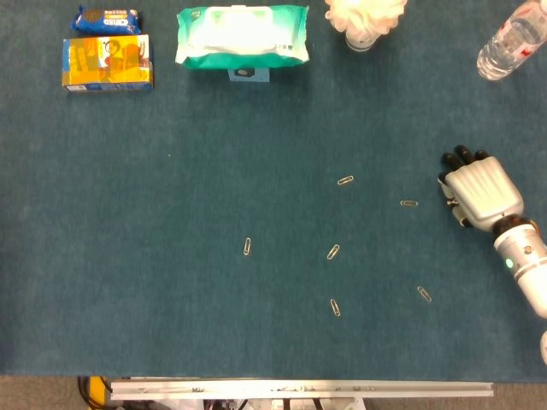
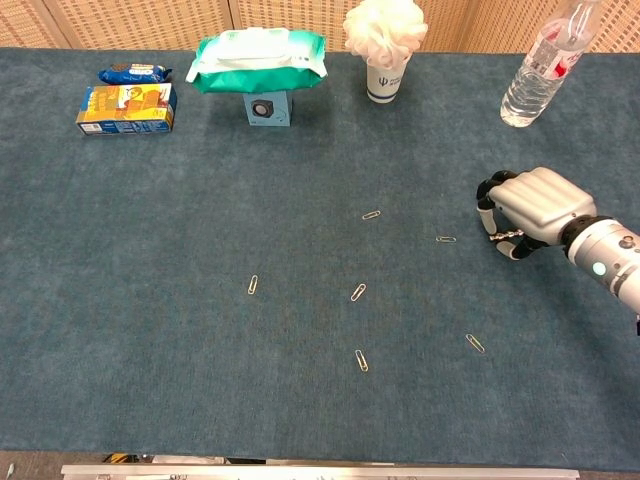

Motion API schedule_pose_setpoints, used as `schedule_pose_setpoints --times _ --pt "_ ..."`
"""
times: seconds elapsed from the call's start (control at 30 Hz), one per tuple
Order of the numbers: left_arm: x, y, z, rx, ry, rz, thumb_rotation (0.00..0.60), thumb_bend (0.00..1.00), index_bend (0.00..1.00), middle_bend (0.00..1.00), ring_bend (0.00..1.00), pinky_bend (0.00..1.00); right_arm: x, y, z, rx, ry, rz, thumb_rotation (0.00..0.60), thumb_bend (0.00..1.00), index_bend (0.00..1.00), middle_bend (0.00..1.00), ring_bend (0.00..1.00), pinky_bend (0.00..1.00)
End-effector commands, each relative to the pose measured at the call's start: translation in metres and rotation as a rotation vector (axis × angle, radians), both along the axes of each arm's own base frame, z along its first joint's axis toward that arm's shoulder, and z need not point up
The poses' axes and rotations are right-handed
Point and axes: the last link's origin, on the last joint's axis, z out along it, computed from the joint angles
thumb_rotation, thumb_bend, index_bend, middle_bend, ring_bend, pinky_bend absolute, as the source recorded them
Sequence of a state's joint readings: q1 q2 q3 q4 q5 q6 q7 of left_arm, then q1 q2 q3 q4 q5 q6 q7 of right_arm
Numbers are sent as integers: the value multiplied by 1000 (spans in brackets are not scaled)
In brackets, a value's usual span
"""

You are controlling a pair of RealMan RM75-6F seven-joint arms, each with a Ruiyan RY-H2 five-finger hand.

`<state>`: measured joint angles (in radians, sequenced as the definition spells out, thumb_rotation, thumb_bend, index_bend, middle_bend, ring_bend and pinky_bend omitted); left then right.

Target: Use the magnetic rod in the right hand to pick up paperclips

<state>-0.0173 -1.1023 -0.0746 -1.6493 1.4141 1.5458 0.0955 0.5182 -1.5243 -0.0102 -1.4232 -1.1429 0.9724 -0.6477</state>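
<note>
1. Right robot hand (image 1: pixel 481 195) (image 2: pixel 535 207) low over the blue counter (image 1: pixel 171 325) (image 2: pixel 150 380), knuckles up, fingers half open and loosely bent.
2. Magnetic rod made out in the chest view, held between the right robot hand's thumb and fingers.
3. Nearest paperclip (image 1: pixel 409 203) (image 2: pixel 446 239) just left of the right robot hand, apart from the fingertips.
4. 5 more paperclips loose on the counter, all left of or below the right robot hand: 1 up-left (image 1: pixel 345 180) (image 2: pixel 371 215), 1 mid-field (image 1: pixel 333 252) (image 2: pixel 357 292), 1 farthest left (image 1: pixel 247 247) (image 2: pixel 253 284), 1 lower centre (image 1: pixel 335 307) (image 2: pixel 360 360), 1 below the hand (image 1: pixel 424 294) (image 2: pixel 474 343).
5. Far from the right robot hand, along the counter's back edge: water bottle (image 1: pixel 509 39) (image 2: pixel 541 64), white puff in a cup (image 1: pixel 365 17) (image 2: pixel 385 40), green wipes pack (image 1: pixel 243 35) (image 2: pixel 258 60), orange box (image 1: pixel 107 63) (image 2: pixel 126 108).
</note>
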Motion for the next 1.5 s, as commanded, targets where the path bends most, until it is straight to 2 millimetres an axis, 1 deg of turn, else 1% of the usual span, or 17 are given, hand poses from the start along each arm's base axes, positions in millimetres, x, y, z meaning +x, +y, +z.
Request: schedule_pose_setpoints --times 0.03,0.23,0.7,1.23,1.5 --pt "0 0 0 0 1 0 600 54 222 160 136 299 0 0 0 -1 0 -1 600 266 544 244 143 296" --pt "0 0 0 0 1 0 600 54 222 160 136 299 0 -1 0 -3 -1 -5 600 293 551 244 143 296" --pt "0 0 1 4 0 0 600 54 222 160 135 299 1 0 0 -3 -4 -6 600 311 562 244 143 296" --pt "0 -1 2 11 -1 2 600 54 222 160 136 299 3 8 25 -52 -51 11 600 312 562 244 143 296" --pt "-1 0 3 17 -5 4 600 54 222 160 136 299 3 12 34 -68 -67 17 600 311 562 244 143 296"
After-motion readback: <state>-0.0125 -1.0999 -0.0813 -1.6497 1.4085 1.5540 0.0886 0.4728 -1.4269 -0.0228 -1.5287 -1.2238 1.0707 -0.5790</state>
